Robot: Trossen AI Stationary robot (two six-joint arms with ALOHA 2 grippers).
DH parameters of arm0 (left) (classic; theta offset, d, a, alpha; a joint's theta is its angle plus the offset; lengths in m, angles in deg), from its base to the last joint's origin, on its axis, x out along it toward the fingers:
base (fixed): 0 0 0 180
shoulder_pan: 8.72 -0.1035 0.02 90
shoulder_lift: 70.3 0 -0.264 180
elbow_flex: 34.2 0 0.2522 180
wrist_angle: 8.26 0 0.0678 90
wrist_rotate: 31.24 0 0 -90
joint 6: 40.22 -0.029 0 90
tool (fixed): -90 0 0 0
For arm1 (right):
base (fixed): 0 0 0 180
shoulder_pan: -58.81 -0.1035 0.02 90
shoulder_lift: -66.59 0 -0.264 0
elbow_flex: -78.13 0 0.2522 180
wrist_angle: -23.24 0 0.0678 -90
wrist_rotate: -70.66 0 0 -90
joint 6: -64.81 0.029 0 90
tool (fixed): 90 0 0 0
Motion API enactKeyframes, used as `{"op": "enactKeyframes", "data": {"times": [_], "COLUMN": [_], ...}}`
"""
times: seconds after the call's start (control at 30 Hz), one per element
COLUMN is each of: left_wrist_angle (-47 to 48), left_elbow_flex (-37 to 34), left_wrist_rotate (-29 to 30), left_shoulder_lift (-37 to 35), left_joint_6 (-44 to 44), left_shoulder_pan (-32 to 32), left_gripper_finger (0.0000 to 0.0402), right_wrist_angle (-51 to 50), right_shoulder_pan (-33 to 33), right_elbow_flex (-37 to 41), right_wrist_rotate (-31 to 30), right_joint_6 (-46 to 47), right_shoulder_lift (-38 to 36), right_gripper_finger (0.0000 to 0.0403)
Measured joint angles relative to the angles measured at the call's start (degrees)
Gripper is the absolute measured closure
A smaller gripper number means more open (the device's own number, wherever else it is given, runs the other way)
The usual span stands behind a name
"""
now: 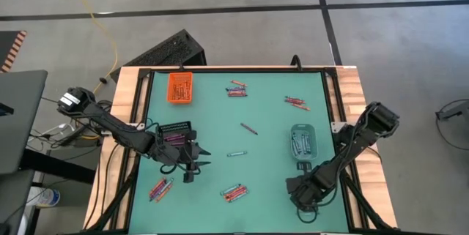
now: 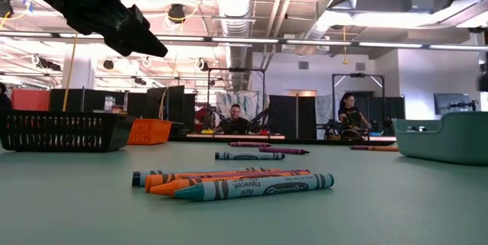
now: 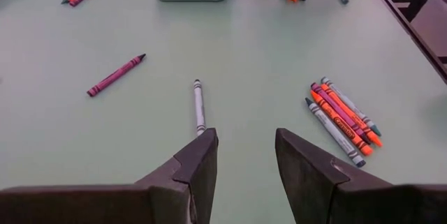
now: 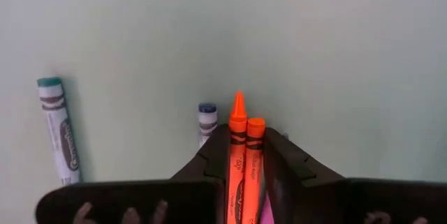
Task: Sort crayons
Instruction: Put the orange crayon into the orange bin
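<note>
The right gripper (image 4: 248, 147) has its jaws part open around two orange crayons (image 4: 243, 155), and something pink seems to lie beside them, though this is hard to see. The risk is that one crayon slips out, because two round sticks side by side would be held unevenly. Their tips point forward past the jaws. A teal crayon (image 4: 59, 130) and a blue one (image 4: 207, 121) lie on the counter (image 4: 314, 35) just beside the gripper. This gripper is near the grey tray (image 1: 303, 142), on its front side. The left gripper (image 3: 244, 154) has jaws apart and empty; a grey crayon (image 3: 199, 105) lies just ahead of them, far from the grey tray.
</note>
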Motion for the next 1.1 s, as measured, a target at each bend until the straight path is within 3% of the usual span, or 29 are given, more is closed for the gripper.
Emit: {"op": "enactKeyframes", "data": {"times": [0.47,0.7,1.1], "left_wrist_angle": [0.17,0.17,0.17], "left_elbow_flex": [0.0,0.0,0.0], "left_wrist_rotate": [0.26,0.26,0.25], "left_shoulder_lift": [0.0,0.0,-0.02], "left_joint_6": [-0.04,-0.42,-0.38], "left_shoulder_pan": [0.0,0.0,0.02], "left_gripper_finger": [0.0269,0.0269,0.0269], "right_wrist_angle": [-3.37,-1.48,0.83], "right_shoulder_pan": [4.78,3.7,0.64], "right_elbow_flex": [-5.07,-4.06,-3.71], "right_wrist_rotate": [-0.5,0.26,-1.42], "right_joint_6": [-5.3,0.7,2.0], "right_shoulder_lift": [-0.09,-0.11,-0.13], "right_gripper_finger": [0.0333,0.0333,0.0333]}}
